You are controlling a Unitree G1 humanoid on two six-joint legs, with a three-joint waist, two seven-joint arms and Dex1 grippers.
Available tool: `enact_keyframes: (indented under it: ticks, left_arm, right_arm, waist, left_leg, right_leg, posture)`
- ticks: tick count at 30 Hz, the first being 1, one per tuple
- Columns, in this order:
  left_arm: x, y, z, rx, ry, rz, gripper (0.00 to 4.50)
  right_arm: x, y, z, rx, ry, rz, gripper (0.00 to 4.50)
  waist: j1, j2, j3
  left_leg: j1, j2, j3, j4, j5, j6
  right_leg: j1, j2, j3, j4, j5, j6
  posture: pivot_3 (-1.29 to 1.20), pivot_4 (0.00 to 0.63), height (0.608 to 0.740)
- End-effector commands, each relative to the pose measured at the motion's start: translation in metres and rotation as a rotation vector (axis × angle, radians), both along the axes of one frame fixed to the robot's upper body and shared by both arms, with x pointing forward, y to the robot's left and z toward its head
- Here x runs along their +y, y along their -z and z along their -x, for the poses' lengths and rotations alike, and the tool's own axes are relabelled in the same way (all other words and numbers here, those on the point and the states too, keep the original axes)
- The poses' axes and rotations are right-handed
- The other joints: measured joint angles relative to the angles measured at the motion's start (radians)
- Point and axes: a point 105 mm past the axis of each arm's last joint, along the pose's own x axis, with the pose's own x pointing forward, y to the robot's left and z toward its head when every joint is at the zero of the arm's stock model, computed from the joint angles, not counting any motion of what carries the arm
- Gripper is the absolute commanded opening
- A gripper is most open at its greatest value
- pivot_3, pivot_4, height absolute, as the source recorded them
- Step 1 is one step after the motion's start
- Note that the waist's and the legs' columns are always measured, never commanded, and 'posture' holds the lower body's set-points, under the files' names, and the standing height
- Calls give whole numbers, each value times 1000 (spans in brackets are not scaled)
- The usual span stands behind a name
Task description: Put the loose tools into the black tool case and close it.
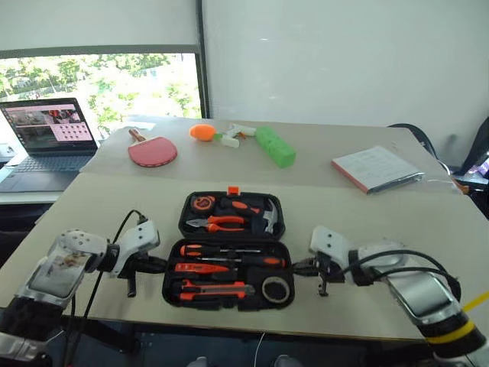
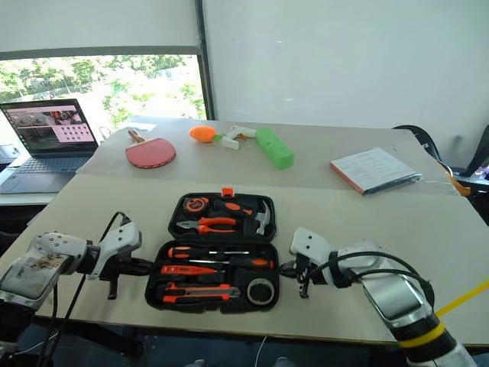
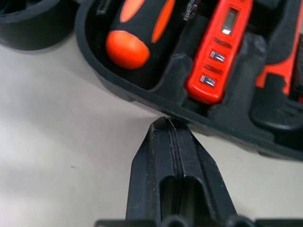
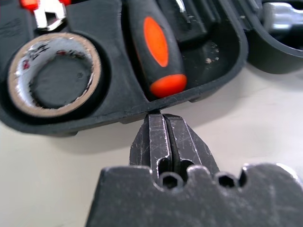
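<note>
The black tool case (image 1: 170, 284) lies open on the table in front of me, lid half at the back. In its near half sit two screwdrivers (image 1: 229, 250), a slim orange-red tool (image 1: 200, 268), a utility knife (image 1: 214, 290) and a tape roll (image 1: 275, 289). My left gripper (image 1: 159, 265) is shut and empty, its tip at the case's left wall (image 3: 142, 101), beside a screwdriver handle (image 3: 137, 33). Shut and empty too, my right gripper (image 1: 296, 266) points at the case's right wall (image 4: 189, 94), near the tape roll (image 4: 54, 75).
Pliers (image 1: 221, 222) and a hammer (image 1: 269, 216) fill the lid half. On the far table lie a red paddle (image 1: 151, 151), a green block (image 1: 275, 146) and a notebook (image 1: 376, 168). A laptop (image 1: 50, 134) stands at the far left.
</note>
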Motion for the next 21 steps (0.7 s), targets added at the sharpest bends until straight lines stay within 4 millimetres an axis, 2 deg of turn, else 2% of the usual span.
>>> enact_keyframes:
  ticks: [1, 5, 11, 13, 14, 16, 19, 21]
  left_arm:
    - [-7, -2, 2, -26, 47, 3, 35]
    - [-4, -3, -2, -27, 32, -7, 35]
    - [18, -5, -11, -47, -67, -67, 35]
    - [25, -18, -16, -38, -151, -11, 530]
    - [29, -24, -19, -31, -194, 14, 719]
    - [35, -33, -24, -27, -260, 48, 1381]
    - [41, -47, -33, -4, -377, 127, 2340]
    - [37, -59, -37, 42, -434, 208, 3127]
  right_arm:
    - [16, -14, 14, -29, -78, -57, 0]
    - [14, -10, 13, -29, -54, -49, 0]
    - [0, -15, 4, -63, 9, -26, 0]
    - [-14, -18, 0, -69, 62, -13, 0]
    - [-21, -20, -1, -66, 88, -9, 457]
    - [-30, -23, -1, -59, 117, -9, 764]
    - [-42, -30, -7, -49, 190, -35, 1776]
    - [-49, -38, -18, -30, 275, -93, 2565]
  waist:
    - [0, 0, 0]
    - [0, 0, 0]
    - [0, 0, 0]
    - [0, 0, 0]
    - [0, 0, 0]
    - [0, 0, 0]
    - [1, -1, 0]
    - [1, -1, 0]
  left_leg:
    - [1, 0, 0, 0, 0, 0]
    - [2, 0, 0, 0, 0, 0]
    - [2, 0, 0, 1, 0, 0]
    - [2, 0, 0, 1, 0, 0]
    - [2, 0, 0, 1, 0, 0]
    - [1, 0, 0, 1, 0, 0]
    - [1, 0, 0, 1, 0, 0]
    - [1, 0, 0, 1, 0, 0]
  right_leg:
    - [1, 0, 0, 0, 0, 0]
    - [1, 0, 0, 0, 0, 0]
    - [1, 0, 0, 1, 0, 0]
    - [1, 0, 0, 1, 0, 0]
    - [1, 1, 0, 1, 0, 0]
    - [1, 0, 0, 1, 0, 0]
    - [1, 1, 0, 1, 0, 0]
    - [1, 1, 0, 0, 0, 0]
  posture:
    - [0, 150, 738]
    - [0, 150, 738]
    - [0, 150, 738]
    - [0, 150, 738]
    - [0, 150, 738]
    - [0, 150, 738]
    - [0, 150, 738]
    - [0, 150, 738]
